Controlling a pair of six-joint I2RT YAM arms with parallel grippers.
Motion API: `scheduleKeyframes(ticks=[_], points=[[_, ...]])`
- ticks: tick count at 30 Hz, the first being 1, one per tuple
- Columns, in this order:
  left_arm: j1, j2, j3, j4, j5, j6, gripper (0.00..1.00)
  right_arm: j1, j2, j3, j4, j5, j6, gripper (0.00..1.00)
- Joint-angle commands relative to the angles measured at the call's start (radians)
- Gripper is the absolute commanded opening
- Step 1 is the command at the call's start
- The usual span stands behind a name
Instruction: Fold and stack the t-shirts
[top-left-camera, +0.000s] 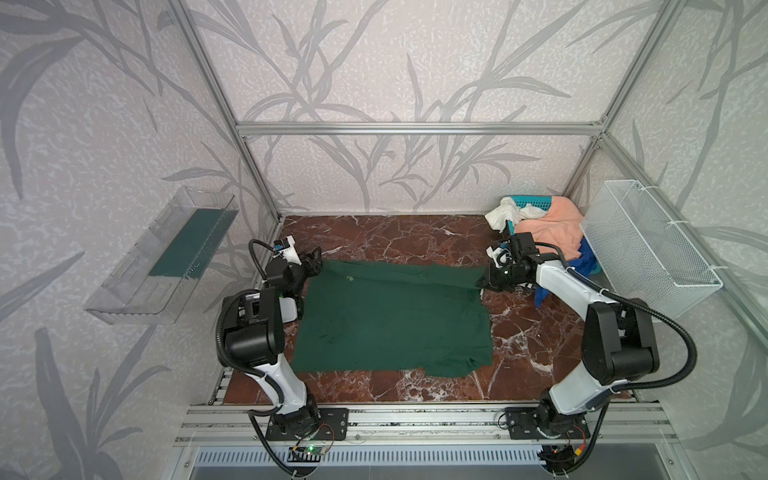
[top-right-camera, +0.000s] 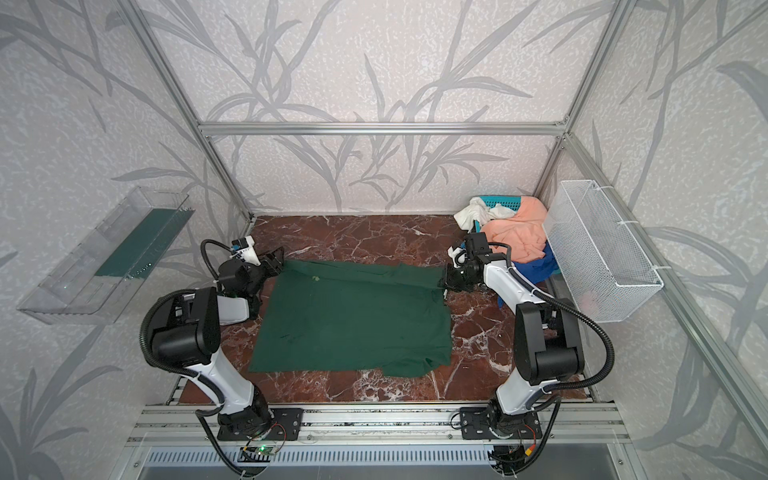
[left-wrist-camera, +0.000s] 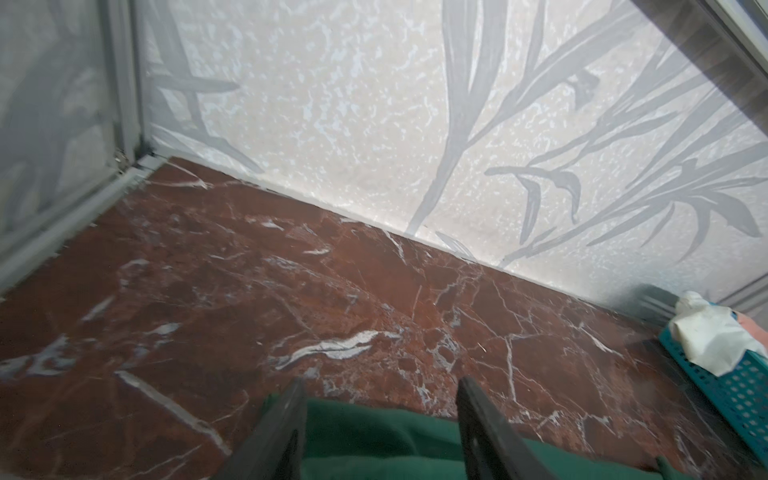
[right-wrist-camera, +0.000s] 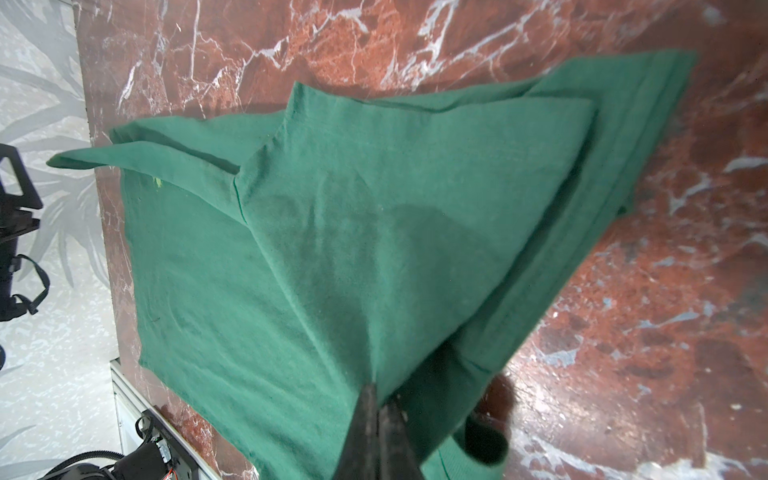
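We found the dark green t-shirt (top-left-camera: 390, 320) spread flat across the middle of the marble table (top-left-camera: 395, 237), with a rumpled flap at its 5 o'clock corner. The left arm rose from its base at 7 o'clock and folded sharply at the elbow, its wrist aimed toward 2 o'clock. The left gripper (top-left-camera: 316, 261) sat at the shirt's 10 o'clock corner with its jaws parted. In the left wrist view the cloth lay loose between the fingers, not pinched. The right arm leaned up from 5 o'clock, its forearm stretched toward 10 o'clock. The right gripper (top-left-camera: 482, 282) was clamped tight on the shirt's 2 o'clock corner, holding it raised off the table. At the table's 1 o'clock corner the peach t-shirt (top-left-camera: 557, 232), the white t-shirt (top-left-camera: 505, 212) and the blue t-shirt (top-left-camera: 586, 257) were heaped on the teal basket (top-left-camera: 536, 203), just beside the wire-mesh basket (top-left-camera: 648, 245).
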Motion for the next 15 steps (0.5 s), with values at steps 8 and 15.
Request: scheduleKeyframes(ticks=[8,15], points=[[-0.188,-0.252,0.034,-0.557,-0.42,0.0,0.59,0.002,-0.063,-0.06,-0.02,-0.016,-0.002,0.24],[-0.193,-0.233,0.16,-0.888,-0.491,-0.094,0.63,0.04,-0.078,-0.023,-0.076,0.097,-0.02,0.4]])
